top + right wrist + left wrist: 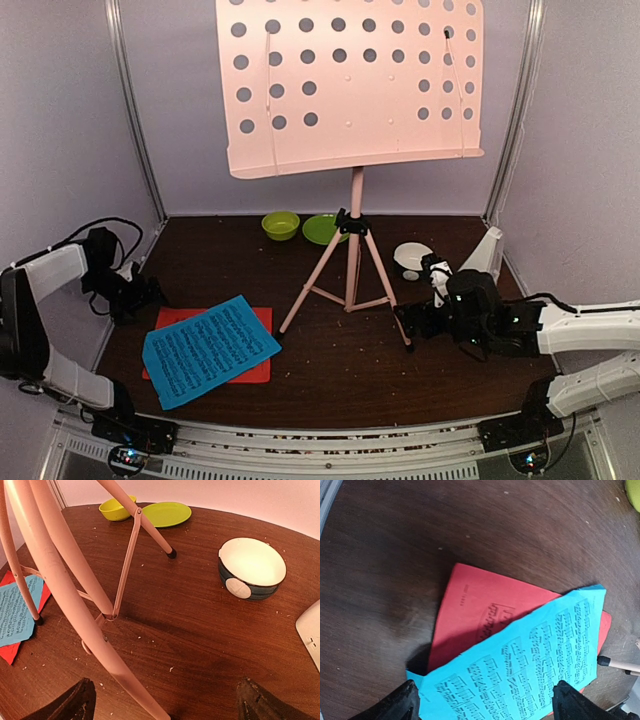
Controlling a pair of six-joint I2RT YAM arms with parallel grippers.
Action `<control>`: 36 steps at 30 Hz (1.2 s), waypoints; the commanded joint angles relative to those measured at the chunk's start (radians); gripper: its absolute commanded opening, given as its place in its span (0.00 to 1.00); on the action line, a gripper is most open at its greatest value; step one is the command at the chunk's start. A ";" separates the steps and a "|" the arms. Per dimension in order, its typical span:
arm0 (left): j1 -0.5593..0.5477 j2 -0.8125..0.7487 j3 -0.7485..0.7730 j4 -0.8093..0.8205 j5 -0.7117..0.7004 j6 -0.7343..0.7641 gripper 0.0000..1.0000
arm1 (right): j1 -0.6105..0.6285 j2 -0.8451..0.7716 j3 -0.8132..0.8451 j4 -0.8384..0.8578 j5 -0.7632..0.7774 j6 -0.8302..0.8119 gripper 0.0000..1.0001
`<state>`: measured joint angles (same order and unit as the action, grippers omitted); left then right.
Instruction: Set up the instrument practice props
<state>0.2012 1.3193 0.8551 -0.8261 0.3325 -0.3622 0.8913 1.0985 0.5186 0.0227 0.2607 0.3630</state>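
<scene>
Directions are read from the top view, 12 o'clock being the back wall.

- **Music stand** (352, 262): it is stood upright near the table centre on three spread legs. The hole-dotted desk (350, 85) is raised high and faces the arms, and nothing is carried on it. Judged ready to receive sheets.
- **Sheets:** the blue sheet (208, 350) is laid askew over the red sheet (258, 370) at 8 o'clock, flat on the table (340, 390), with red corners showing. The desk not yet being loaded, the task is judged to be at an early stage.
- **Metronome** (487, 252): it is set at 2 o'clock against the right wall, well apart from the stand. Its cover cannot be made out.
- **Left gripper** (138, 295): it is held at 9 o'clock beside the sheets, fingers spread wide, and nothing is gripped. In the wrist view the blue sheet's edge is framed between the fingers (395, 705), which is judged an approach for a pick.
- **Right gripper** (410, 325): it is fully spread at 4 o'clock by the stand's near foot. One leg passes between the fingers (70, 702), but no contact is seen and nothing is held.
- **Containers:**
  - The green bowl (280, 225) at 12 o'clock appears empty.
  - The green plate (322, 229) just beside it is bare.
  - The white bowl (251, 567) at 2 o'clock holds nothing.
</scene>
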 commanded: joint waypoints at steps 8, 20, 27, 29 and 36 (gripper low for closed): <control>0.052 0.240 0.163 -0.144 0.103 0.220 0.80 | -0.002 -0.031 -0.037 0.041 0.006 0.058 0.98; 0.059 0.338 0.170 -0.148 0.146 0.252 0.61 | -0.003 -0.044 -0.038 0.029 0.041 0.078 0.98; 0.059 0.391 0.182 -0.145 0.114 0.256 0.62 | -0.003 -0.052 -0.044 0.042 0.049 0.090 0.98; 0.059 0.403 0.182 -0.146 0.108 0.256 0.62 | -0.003 -0.057 -0.047 0.040 0.058 0.098 0.97; 0.056 0.420 0.166 -0.153 0.157 0.253 0.53 | -0.003 -0.103 -0.081 0.041 0.110 0.122 0.97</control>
<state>0.2520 1.7275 1.0195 -0.9676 0.4538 -0.1181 0.8913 1.0267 0.4629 0.0475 0.3145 0.4606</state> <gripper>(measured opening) 0.563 0.973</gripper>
